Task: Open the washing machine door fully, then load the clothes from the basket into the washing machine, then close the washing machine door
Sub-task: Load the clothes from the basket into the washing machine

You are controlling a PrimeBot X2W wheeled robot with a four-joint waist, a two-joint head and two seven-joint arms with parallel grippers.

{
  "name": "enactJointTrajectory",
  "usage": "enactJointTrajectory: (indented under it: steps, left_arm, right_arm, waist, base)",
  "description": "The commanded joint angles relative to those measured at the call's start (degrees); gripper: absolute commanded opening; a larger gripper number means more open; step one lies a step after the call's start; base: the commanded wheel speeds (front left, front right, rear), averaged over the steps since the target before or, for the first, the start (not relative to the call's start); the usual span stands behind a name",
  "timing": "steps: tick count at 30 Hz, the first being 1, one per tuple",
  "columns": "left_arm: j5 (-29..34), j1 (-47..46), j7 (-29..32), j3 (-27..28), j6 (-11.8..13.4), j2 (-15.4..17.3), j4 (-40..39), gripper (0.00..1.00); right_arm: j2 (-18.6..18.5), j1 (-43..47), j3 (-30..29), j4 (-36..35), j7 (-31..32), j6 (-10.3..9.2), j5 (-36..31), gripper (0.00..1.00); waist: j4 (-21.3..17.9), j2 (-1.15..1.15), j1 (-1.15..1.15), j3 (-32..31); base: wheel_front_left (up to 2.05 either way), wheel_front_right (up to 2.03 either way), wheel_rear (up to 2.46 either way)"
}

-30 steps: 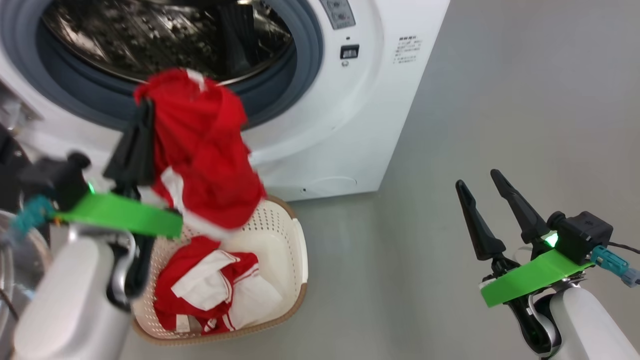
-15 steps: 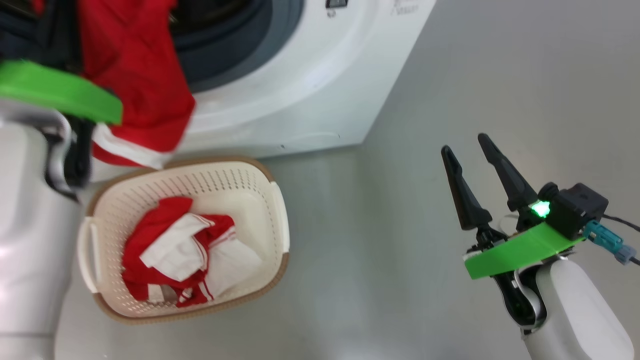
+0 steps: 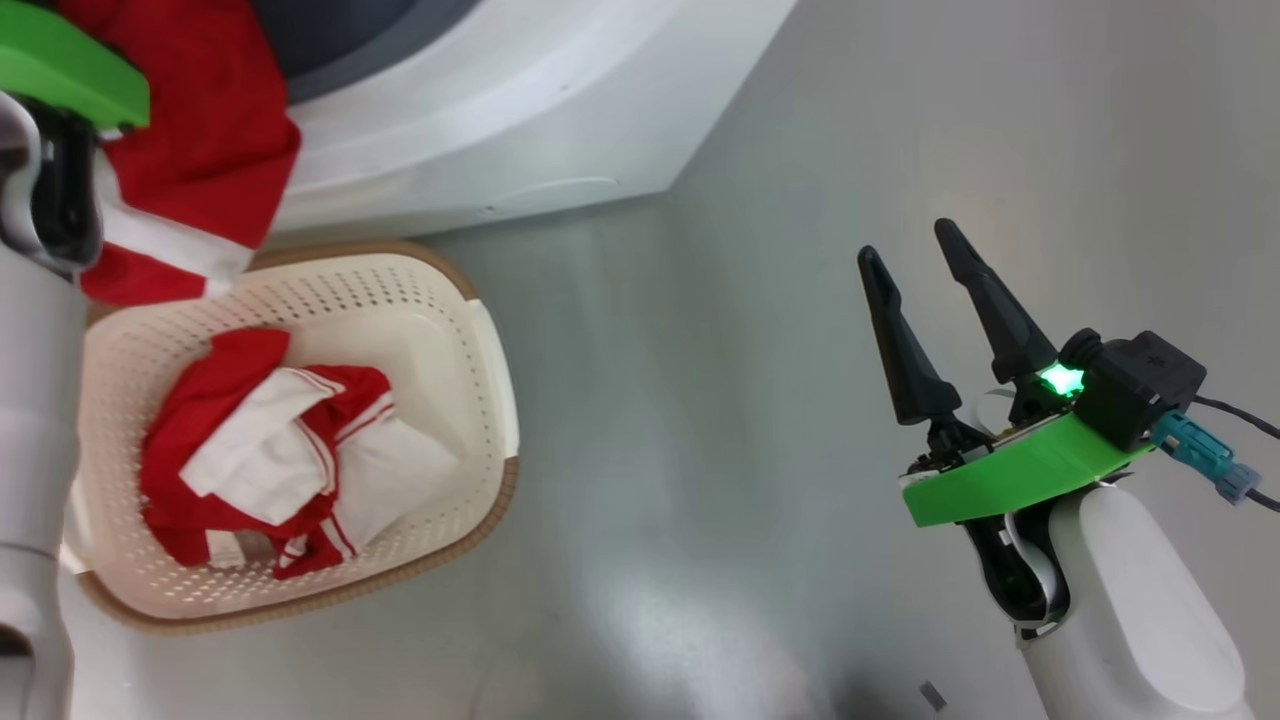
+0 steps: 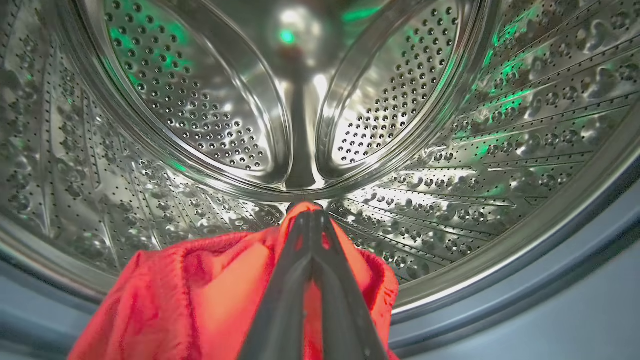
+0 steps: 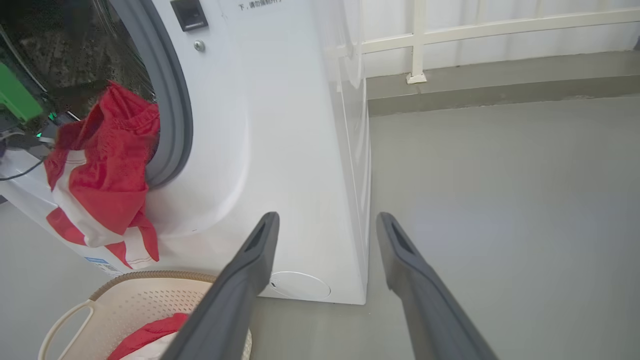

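In the head view much is cut off. The machine [image 3: 520, 100] shows just its lower white front and a sliver of grey seal [image 3: 340, 30] at the top edge. Of the left arm we see a pale forearm [image 3: 30, 400] and a green bracket [image 3: 60, 65]; its fingers lie out of frame.

The left wrist view settles the rest. The left claw [image 4: 311, 220] is pinched together on a red garment [image 4: 200, 295], with its tips at the mouth of the steel drum [image 4: 200, 100]. We cannot tell how much of the garment is inside. In the right wrist view most of it hangs outside, down the white front above the basket [image 3: 440, 330].

The basket stands on the floor [image 3: 700, 400] just before the machine. It holds the remaining clothes [image 3: 260, 460], red and white, bunched toward its left side. Its left edge is partly hidden behind the forearm. The right claw [image 3: 905, 242] hovers over bare floor, well apart from all this, fingers spread and holding nothing.

Against the frame a second ago, the head camera has tipped down, so the drum opening has slid off the top. The garment then dangled before the seal's lower edge; now it sits lower and farther forward, at the opening. The clothes in the basket and the right claw's spread look unchanged.
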Motion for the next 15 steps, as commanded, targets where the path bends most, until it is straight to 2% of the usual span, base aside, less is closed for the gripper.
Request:
enactJointTrajectory:
  steps: [1, 8, 15]
  left_arm:
    - [0.9, -2.4, -0.6, 0.7, -0.7, 2.1, 0.2, 0.0]
    - [1.0, -7.9, -0.9, 0.3, -1.1, 1.4, 5.4, 0.0]
    - [1.9, -9.4, 0.4, -1.3, -1.3, 1.5, 11.0, 0.0]
  right_arm:
    - [0.6, 0.1, 1.2, -1.6, -0.3, 0.09, -0.6, 1.0]
    - [1.1, -0.5, 1.4, -1.8, -0.3, 0.09, -0.8, 1.0]
    - [1.6, -0.4, 1.3, -1.7, -0.3, 0.09, -0.8, 1.0]
  waist:
    - [-1.6, 0.0, 0.0, 1.8]
    - [-2.7, 0.0, 0.0, 3.3]
    - [-3.4, 0.0, 0.0, 3.7]
  base:
    - [0.0, 0.0, 0.0]
    - [0.0, 0.0, 0.0]
    - [0.0, 0.0, 0.0]
